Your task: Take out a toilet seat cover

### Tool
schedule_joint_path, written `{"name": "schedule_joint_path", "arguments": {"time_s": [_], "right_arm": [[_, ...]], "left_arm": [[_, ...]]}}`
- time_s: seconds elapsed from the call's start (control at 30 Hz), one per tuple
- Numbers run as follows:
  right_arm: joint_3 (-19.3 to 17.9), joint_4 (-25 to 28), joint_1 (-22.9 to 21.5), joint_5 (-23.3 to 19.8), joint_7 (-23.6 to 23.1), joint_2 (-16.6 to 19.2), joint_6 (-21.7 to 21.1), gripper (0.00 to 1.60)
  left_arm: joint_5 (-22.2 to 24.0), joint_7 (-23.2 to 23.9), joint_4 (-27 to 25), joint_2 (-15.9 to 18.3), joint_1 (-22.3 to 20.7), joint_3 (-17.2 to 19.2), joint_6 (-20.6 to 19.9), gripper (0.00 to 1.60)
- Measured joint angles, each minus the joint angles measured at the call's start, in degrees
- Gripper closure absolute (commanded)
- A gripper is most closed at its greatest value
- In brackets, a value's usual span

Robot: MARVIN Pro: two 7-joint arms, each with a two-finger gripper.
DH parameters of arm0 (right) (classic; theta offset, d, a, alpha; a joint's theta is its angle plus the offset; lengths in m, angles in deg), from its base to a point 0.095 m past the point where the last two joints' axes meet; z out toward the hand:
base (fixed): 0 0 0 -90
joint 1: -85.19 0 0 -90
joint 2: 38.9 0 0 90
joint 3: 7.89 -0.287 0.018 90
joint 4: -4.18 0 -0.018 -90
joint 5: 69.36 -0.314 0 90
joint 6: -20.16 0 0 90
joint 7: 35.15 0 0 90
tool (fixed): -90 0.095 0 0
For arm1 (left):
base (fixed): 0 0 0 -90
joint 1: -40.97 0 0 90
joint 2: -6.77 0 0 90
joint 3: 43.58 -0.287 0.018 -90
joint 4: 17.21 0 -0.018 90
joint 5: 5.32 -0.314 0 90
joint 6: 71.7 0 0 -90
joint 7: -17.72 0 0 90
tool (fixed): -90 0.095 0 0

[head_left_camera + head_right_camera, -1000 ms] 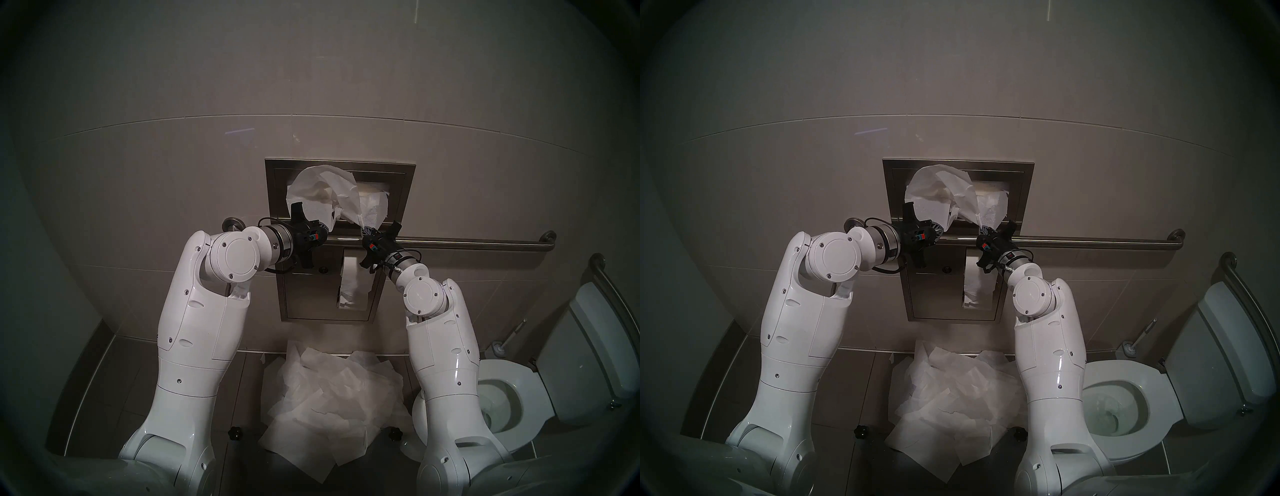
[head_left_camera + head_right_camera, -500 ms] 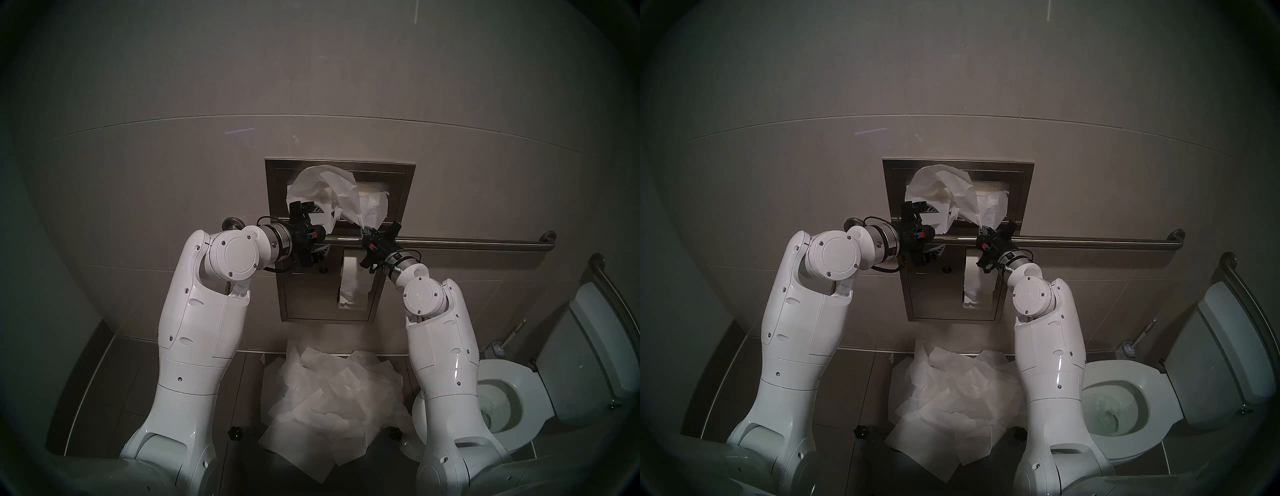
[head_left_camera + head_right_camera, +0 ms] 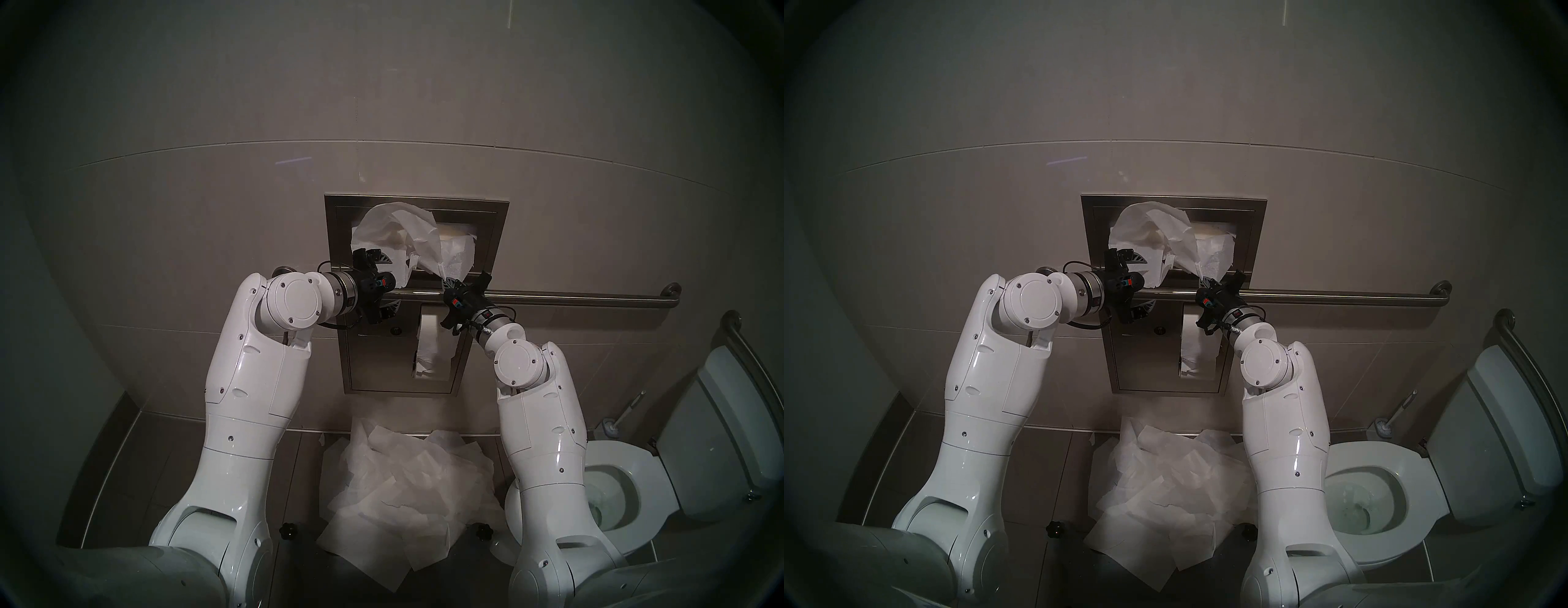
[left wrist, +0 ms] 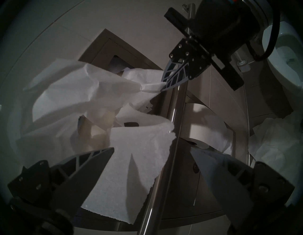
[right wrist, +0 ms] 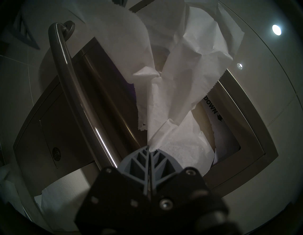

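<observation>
The toilet seat cover [image 3: 399, 237] is a thin, wrinkled white sheet bulging out of the steel wall dispenser [image 3: 488, 220]. My right gripper [image 3: 450, 281] is shut on a twisted lower corner of it, just above the grab bar. The right wrist view shows the pinched paper [image 5: 164, 98] rising from the closed fingertips of the right gripper [image 5: 149, 148]. My left gripper [image 3: 392, 282] is open wide at the sheet's lower left. In the left wrist view a loose flap [image 4: 136, 157] and the grab bar [image 4: 164, 164] lie between its spread fingers [image 4: 91, 164].
A horizontal steel grab bar [image 3: 572, 297] crosses the dispenser front. A toilet paper roll [image 3: 430, 344] sits in the lower recess. Several loose sheets [image 3: 403, 488] are piled on the floor below. The toilet [image 3: 615, 488] and a brush [image 3: 611, 429] stand at the right.
My left gripper, shut at the sheet's lower flap a second ago, has opened wide, and the left arm has shifted a little. The right arm and its grip are unchanged.
</observation>
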Motion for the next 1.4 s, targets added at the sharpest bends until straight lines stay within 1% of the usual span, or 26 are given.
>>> {"name": "schedule_joint_path", "arguments": {"time_s": [0.13,0.4,0.43,0.47,0.5,0.53,0.7,1.0,1.23,1.37,1.4], "right_arm": [[-0.06,-0.02,0.0,0.04,-0.03,-0.05,0.04,1.6],[-0.18,-0.05,0.0,0.12,-0.09,-0.16,0.13,1.6],[-0.2,-0.05,0.0,0.14,-0.1,-0.19,0.16,1.6],[-0.21,-0.05,0.0,0.14,-0.1,-0.19,0.16,1.6],[-0.21,-0.05,-0.01,0.15,-0.11,-0.2,0.17,1.6],[-0.23,-0.05,-0.01,0.16,-0.11,-0.21,0.18,1.6],[-0.31,-0.03,-0.01,0.22,-0.15,-0.29,0.25,1.6],[-0.39,0.0,-0.01,0.32,-0.21,-0.39,0.33,1.6],[-0.46,0.0,-0.01,0.42,-0.25,-0.48,0.38,1.6],[-0.5,0.0,-0.01,0.47,-0.27,-0.54,0.42,1.6],[-0.51,0.0,-0.01,0.49,-0.28,-0.56,0.43,0.0]], "left_arm": [[-0.15,-0.56,1.72,-0.04,-1.31,0.09,0.4,0.0],[-1.46,-2.52,2.4,-0.53,-4.07,0.1,1.07,0.0],[-1.88,-2.92,2.74,-0.66,-4.72,0.1,1.13,0.89],[-1.97,-3.0,2.85,-0.69,-4.87,0.1,1.14,0.89],[-2.06,-3.08,2.97,-0.72,-5.03,0.1,1.14,1.39],[-2.31,-3.29,3.3,-0.8,-5.41,0.1,1.18,1.6],[-3.57,-3.98,5.12,-0.95,-6.62,-0.02,1.68,1.6],[-3.88,-3.62,5.51,-1.05,-6.78,-0.05,2.46,1.6],[-3.22,-1.65,1.94,-1.1,-5.61,-0.28,3.04,1.6],[-3.04,-0.03,-0.73,-1.1,-3.82,-1.0,3.24,1.6],[-2.97,0.43,-1.49,-1.1,-3.1,-1.17,3.25,1.6]]}}
